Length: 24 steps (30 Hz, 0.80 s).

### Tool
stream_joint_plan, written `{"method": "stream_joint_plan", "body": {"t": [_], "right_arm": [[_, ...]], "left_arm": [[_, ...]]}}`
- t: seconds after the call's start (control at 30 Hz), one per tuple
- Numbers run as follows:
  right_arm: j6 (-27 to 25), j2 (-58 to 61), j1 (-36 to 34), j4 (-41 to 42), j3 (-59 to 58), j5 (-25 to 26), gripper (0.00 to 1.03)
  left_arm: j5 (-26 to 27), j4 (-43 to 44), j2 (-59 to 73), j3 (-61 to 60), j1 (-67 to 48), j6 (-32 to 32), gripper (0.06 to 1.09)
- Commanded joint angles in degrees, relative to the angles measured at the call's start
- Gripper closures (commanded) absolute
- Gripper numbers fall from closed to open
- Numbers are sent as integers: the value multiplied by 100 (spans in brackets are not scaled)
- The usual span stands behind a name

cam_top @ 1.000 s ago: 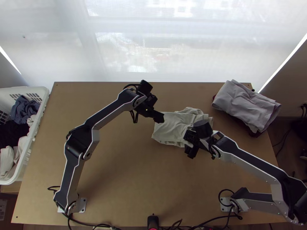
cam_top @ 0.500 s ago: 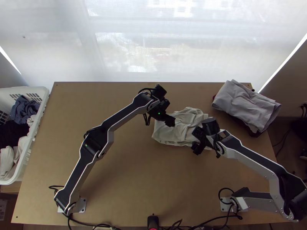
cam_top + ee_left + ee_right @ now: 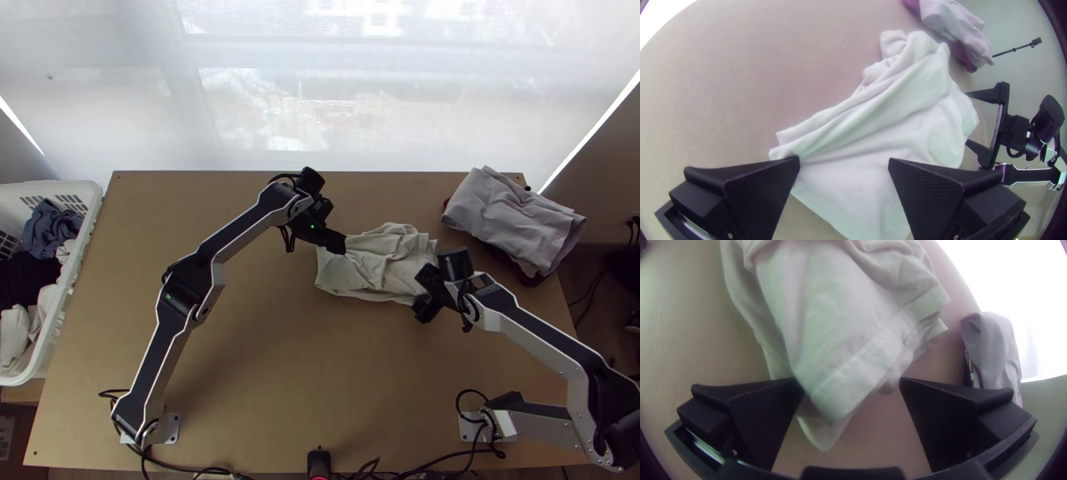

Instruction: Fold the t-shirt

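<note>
Probably light and limp, the t-shirt (image 3: pixel 372 268) is best pinched at its corners, left gripper (image 3: pixel 844 159) and right gripper (image 3: pixel 848 380) spread wide.

No legible text, label, brand, number or sign anywhere; nothing to read in any of the three views.

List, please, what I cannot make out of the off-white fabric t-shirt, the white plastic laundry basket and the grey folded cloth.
- T-shirt, top view: lower layers, covered by its upper layer.
- T-shirt, left wrist view: parts behind the left gripper's black fingers.
- T-shirt, right wrist view: one end, cut off by the upper edge.
- Basket, top view: one side, cut off by the left edge.
- Grey cloth, top view: its underside, hidden by its upper folds.
</note>
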Motion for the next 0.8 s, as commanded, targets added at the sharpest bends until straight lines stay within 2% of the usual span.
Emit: {"method": "stream_joint_plan", "body": {"t": [0.0,0.13,0.23,0.43,0.6,0.77], "right_arm": [[256,-483,186,-364,-77,-1,5],[467,-667,581,-733,371,-10,5],[625,-492,608,-1032,1127,-221,5],[722,598,511,-883,2155,-441,5],[660,1442,370,-382,1883,-459,5],[642,1442,89,-30,1180,-467,5]], "left_arm": [[-8,-5,-119,47,-42,-47,10],[-8,-5,-224,99,-165,-91,10],[-8,-5,-321,99,-227,-117,10],[-8,-14,-427,90,-288,-126,10],[-26,-41,-339,38,-253,-108,10],[-26,-120,-339,-6,-165,-55,10]]}}
